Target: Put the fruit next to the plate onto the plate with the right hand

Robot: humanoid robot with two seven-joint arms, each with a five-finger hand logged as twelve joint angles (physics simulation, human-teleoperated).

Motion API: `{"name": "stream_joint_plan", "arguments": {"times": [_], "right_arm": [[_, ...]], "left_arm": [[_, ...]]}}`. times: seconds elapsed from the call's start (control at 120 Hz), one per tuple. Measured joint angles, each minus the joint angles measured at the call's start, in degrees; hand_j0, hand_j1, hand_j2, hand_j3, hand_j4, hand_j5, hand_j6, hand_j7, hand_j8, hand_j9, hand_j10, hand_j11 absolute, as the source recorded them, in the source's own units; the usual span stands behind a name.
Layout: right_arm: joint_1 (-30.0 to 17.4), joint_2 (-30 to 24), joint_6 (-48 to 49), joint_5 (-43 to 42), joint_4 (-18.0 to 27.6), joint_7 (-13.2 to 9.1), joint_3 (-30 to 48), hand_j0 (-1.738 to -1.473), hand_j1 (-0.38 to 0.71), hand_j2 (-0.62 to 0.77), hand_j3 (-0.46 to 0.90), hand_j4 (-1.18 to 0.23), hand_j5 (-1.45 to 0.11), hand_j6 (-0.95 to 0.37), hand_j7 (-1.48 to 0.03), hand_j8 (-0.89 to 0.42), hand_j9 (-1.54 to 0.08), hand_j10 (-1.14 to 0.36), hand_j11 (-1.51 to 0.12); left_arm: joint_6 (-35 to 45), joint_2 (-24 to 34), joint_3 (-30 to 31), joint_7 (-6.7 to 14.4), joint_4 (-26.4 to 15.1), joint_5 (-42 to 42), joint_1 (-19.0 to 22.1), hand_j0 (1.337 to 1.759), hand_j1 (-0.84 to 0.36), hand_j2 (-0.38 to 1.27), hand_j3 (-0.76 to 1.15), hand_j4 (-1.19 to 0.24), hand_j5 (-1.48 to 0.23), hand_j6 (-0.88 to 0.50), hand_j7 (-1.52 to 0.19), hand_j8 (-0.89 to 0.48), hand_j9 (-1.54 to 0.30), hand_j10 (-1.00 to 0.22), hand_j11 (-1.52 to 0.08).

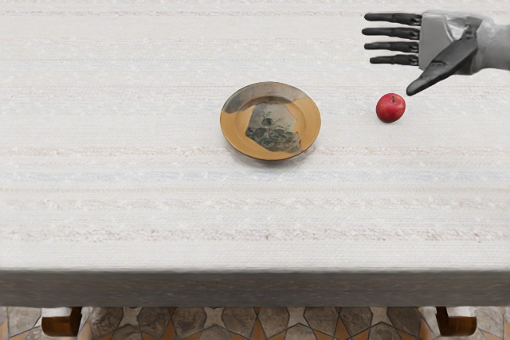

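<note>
A small red apple (390, 107) lies on the table to the right of a round orange-brown plate (233, 129) with a dark glossy centre. The plate carries nothing. My right hand (398, 53) reaches in from the right edge and hovers just above and behind the apple, a little to its right. Its fingers are stretched out straight toward the left and the thumb points down-left toward the apple, holding nothing. There is a clear gap between the thumb tip and the apple. The left arm does not show.
The pale cloth-covered table (159, 220) fills the view, with its front edge low in the picture. The table's wooden feet and a tiled floor show below that edge.
</note>
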Motion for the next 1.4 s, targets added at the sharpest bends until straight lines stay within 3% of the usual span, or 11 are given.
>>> {"name": "stream_joint_plan", "arguments": {"times": [0.208,0.425,0.492,0.683,0.767,0.883,1.017,1.4], "right_arm": [[1.65,1.41,0.0,-3.79,-0.21,0.04,0.27,-1.658,-0.3,-0.01,0.0,-0.04,-0.05,-0.04,-0.05,-0.04,-0.05,-0.04,-0.05],[5.29,0.52,-4.81,-22.49,4.91,0.03,0.29,-1.658,-0.3,-0.01,0.0,-0.04,-0.05,-0.04,-0.05,-0.04,-0.05,-0.04,-0.05],[6.18,-0.99,-7.91,-26.67,6.71,-1.58,0.04,-1.658,-0.3,-0.01,0.0,-0.04,-0.05,-0.04,-0.05,-0.04,-0.05,-0.04,-0.05],[7.16,-2.49,-19.13,-35.54,11.1,-10.26,-1.98,-1.658,-0.3,-0.01,0.0,-0.04,-0.05,-0.04,-0.05,-0.04,-0.05,-0.04,-0.05],[8.76,-1.72,-26.08,-36.88,12.09,-12.34,-5.95,-1.658,-0.3,-0.01,0.0,-0.04,-0.05,-0.04,-0.05,-0.04,-0.05,-0.04,-0.05],[14.11,1.62,-36.48,-37.27,12.59,-13.54,-15.96,-1.658,-0.3,-0.01,0.0,-0.04,-0.05,-0.04,-0.05,-0.04,-0.05,-0.04,-0.05],[16.43,6.14,-43.43,-37.2,12.6,-15.09,-21.92,-1.658,-0.3,-0.01,0.0,-0.04,-0.05,-0.05,-0.05,-0.04,-0.05,-0.04,-0.05],[13.03,15.7,-55.61,-37.53,10.54,-15.97,-24.52,-1.658,-0.3,-0.01,0.0,-0.04,-0.05,-0.04,-0.05,-0.04,-0.05,-0.04,-0.05]], "left_arm": [[0.0,0.0,0.0,0.0,0.0,0.0,0.0,1.658,0.06,0.05,0.0,-0.25,-0.32,-0.25,-0.32,-0.25,-0.32,-0.25,-0.32],[0.0,0.0,0.0,0.0,-0.02,0.0,0.0,1.658,0.06,0.05,0.0,-0.25,-0.32,-0.25,-0.32,-0.25,-0.32,-0.25,-0.32],[0.0,0.0,0.0,0.0,-0.03,0.0,0.0,1.658,0.06,0.05,0.0,-0.25,-0.32,-0.25,-0.32,-0.25,-0.32,-0.25,-0.32],[0.0,0.0,0.0,0.0,-0.02,0.0,0.0,1.658,0.06,0.05,0.0,-0.25,-0.32,-0.25,-0.32,-0.25,-0.32,-0.25,-0.32],[0.0,0.0,0.0,0.0,-0.01,0.0,0.0,1.658,0.06,0.05,0.0,-0.25,-0.32,-0.25,-0.32,-0.25,-0.32,-0.25,-0.32],[0.0,0.0,0.0,0.0,-0.01,0.0,0.0,1.658,0.06,0.05,0.0,-0.25,-0.32,-0.25,-0.32,-0.25,-0.32,-0.25,-0.32],[0.0,0.0,0.01,0.0,0.0,0.0,0.0,1.658,0.06,0.05,0.0,-0.25,-0.32,-0.25,-0.32,-0.25,-0.32,-0.25,-0.32],[0.0,0.0,0.0,0.0,-0.01,0.0,0.0,1.658,0.06,0.05,0.0,-0.25,-0.32,-0.25,-0.32,-0.25,-0.32,-0.25,-0.32]]}}
